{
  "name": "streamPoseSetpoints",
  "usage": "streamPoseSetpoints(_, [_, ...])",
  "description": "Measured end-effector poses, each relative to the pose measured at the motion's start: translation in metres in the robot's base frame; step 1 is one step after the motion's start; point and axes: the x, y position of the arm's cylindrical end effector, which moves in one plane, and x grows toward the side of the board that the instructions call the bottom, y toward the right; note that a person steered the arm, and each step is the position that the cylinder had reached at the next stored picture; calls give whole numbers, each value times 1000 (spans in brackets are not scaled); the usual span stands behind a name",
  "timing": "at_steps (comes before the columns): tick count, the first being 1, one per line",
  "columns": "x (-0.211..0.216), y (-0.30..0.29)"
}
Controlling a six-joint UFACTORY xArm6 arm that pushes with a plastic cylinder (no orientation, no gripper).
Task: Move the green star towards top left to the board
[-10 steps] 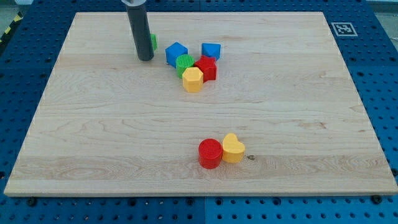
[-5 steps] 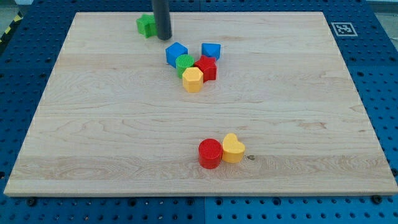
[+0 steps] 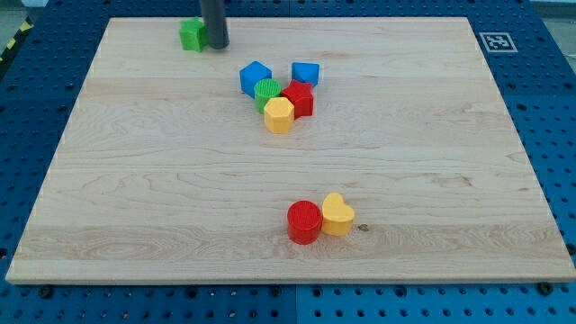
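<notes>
The green star [image 3: 191, 34] lies near the board's top edge, left of centre. My tip [image 3: 217, 45] is at the end of the dark rod, touching the star's right side.
A cluster sits right of and below the star: a blue block [image 3: 255, 77], a blue block [image 3: 305, 73], a green round block [image 3: 266, 92], a red block [image 3: 298, 97], a yellow block [image 3: 279, 115]. A red cylinder [image 3: 304, 222] and yellow heart [image 3: 337, 215] lie low, near the view's bottom.
The rod went round to the star's right side and moved up and left. The green star slid up and left towards the board's top edge. The other blocks stayed put.
</notes>
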Motion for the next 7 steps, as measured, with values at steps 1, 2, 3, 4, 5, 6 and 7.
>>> streamPoseSetpoints(1, [0,9])
streamPoseSetpoints(2, [0,1])
streamPoseSetpoints(3, [0,-11])
streamPoseSetpoints(4, [0,-25])
streamPoseSetpoints(5, [0,-37])
streamPoseSetpoints(6, [0,-38])
streamPoseSetpoints(7, [0,-38])
